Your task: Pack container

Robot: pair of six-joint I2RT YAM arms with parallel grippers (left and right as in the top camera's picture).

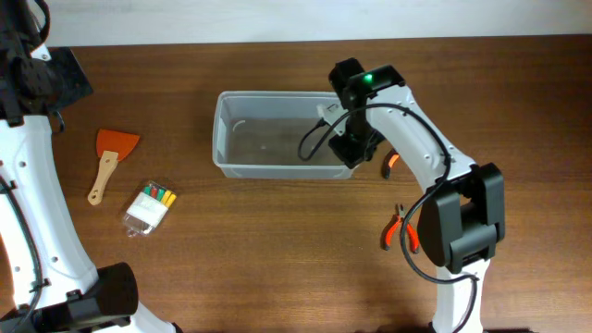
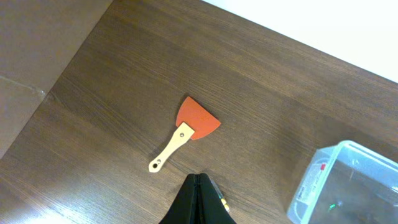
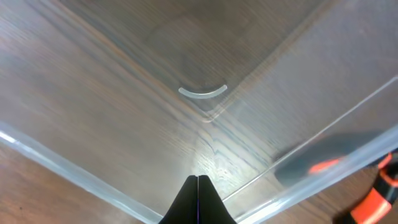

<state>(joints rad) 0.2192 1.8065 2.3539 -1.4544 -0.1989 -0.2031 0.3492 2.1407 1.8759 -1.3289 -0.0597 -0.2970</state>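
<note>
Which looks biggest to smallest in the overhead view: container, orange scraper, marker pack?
1. container, by far the largest.
2. orange scraper, the longer of the other two.
3. marker pack, shorter but squatter. These two cover similar area, so their ranking is unsure.

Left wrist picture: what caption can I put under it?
Shut left claw pointing toward an orange scraper on the table, clear tub at right.
</note>
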